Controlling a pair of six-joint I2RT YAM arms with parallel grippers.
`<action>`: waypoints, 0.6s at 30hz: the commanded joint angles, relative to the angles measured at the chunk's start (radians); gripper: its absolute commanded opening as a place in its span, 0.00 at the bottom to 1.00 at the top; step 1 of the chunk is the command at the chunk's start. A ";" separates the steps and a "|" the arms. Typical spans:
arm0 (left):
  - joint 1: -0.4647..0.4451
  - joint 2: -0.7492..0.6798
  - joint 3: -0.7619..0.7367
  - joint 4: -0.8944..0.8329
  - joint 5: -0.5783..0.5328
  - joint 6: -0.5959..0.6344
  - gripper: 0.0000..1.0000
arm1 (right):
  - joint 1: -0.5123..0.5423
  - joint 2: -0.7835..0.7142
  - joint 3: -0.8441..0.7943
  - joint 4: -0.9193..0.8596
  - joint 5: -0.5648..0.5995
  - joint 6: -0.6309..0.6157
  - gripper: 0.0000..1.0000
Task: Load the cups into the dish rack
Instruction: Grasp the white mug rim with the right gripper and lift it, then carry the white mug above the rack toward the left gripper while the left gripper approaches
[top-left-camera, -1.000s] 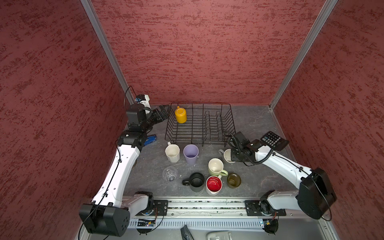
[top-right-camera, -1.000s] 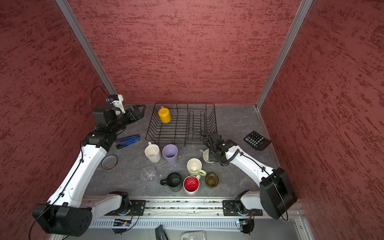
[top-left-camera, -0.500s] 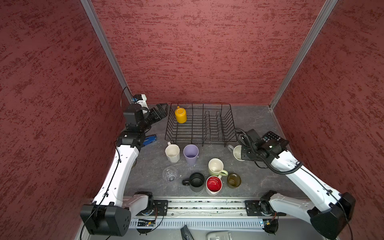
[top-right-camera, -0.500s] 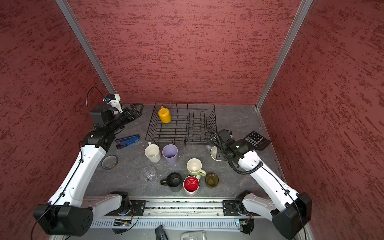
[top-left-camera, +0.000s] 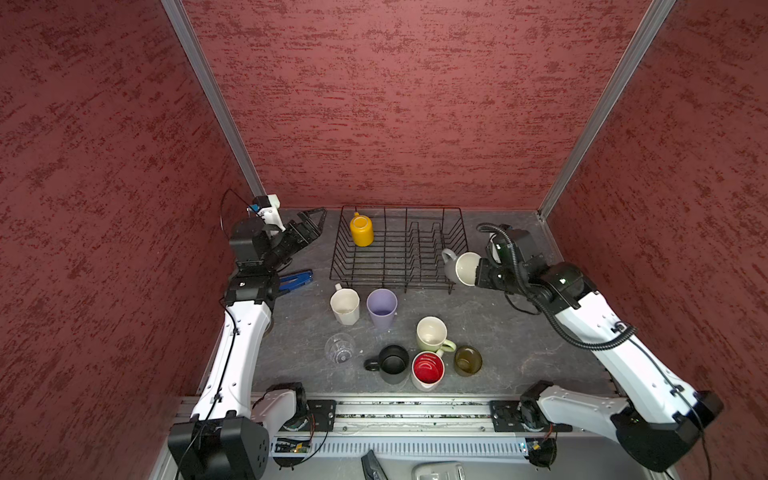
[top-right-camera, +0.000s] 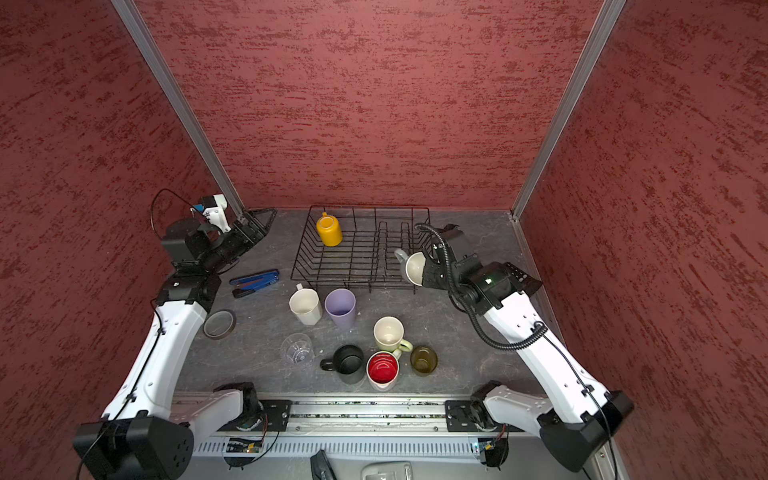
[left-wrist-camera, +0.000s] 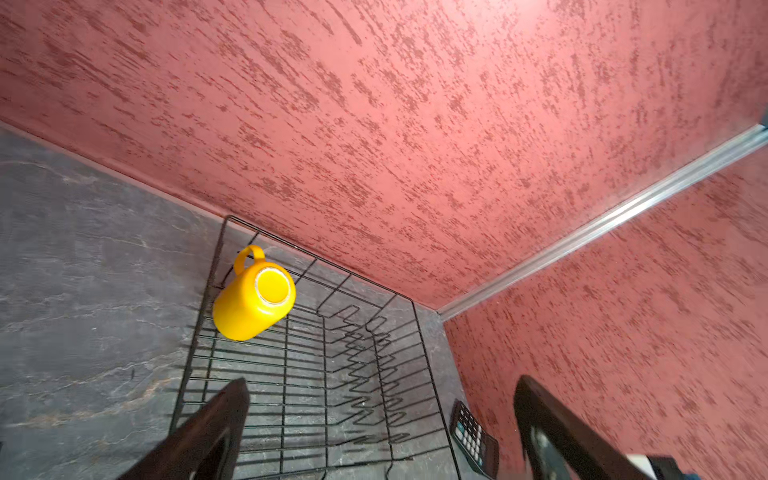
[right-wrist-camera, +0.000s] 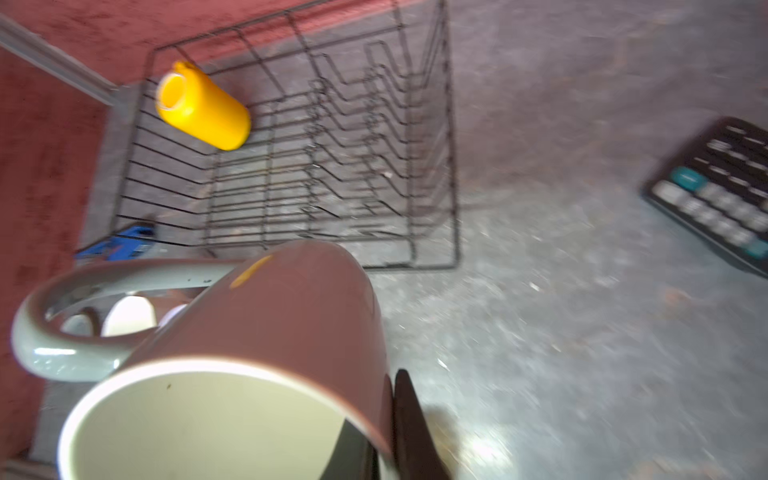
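Now the right gripper (top-left-camera: 478, 271) pinches the grey mug (top-left-camera: 457, 266), tipped sideways by the dish rack's front right corner; left gripper (top-left-camera: 309, 224) spread, empty.

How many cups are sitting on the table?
7: white faceted mug and lilac tumbler by the dish rack; clear glass, black mug, red-inside mug, pale green mug and olive glass nearer the front.

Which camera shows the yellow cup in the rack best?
The left wrist view: the yellow cup is big and sharp there, with its base and handle showing. The right wrist view shows it blurred, and in both top views it is small.
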 joint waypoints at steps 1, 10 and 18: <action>0.008 -0.010 -0.018 0.127 0.151 -0.016 1.00 | -0.015 0.049 0.061 0.299 -0.176 -0.001 0.00; -0.003 0.037 -0.093 0.335 0.371 -0.066 1.00 | -0.096 0.197 0.088 0.588 -0.542 0.072 0.00; -0.121 0.120 -0.083 0.473 0.543 -0.036 1.00 | -0.119 0.227 0.022 0.831 -0.763 0.170 0.00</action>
